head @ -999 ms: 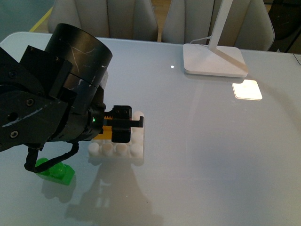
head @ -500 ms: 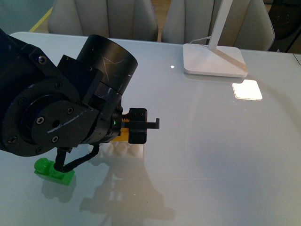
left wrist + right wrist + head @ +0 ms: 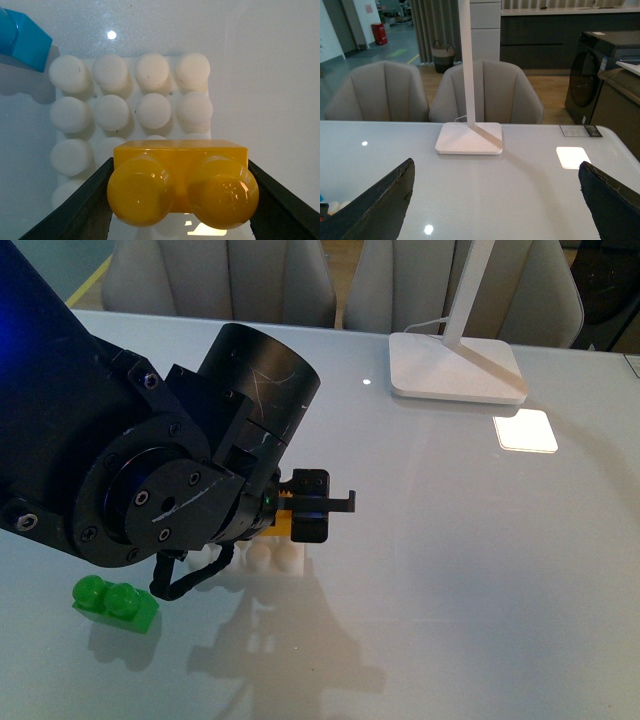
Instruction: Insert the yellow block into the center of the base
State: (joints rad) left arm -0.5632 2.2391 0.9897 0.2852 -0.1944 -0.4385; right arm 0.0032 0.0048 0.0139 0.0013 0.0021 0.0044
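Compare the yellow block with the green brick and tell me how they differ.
The yellow block is yellow-orange; the green brick is bright green. The yellow block is held in the left gripper; the green brick lies free on the table. The yellow block is over the base; the green brick sits off it, apart. Both have two round studs.

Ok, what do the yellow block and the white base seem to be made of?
The yellow block: looks like glossy moulded plastic, bright highlights on its studs. The base: probably plastic too, white and duller, small dark specks on its studs.
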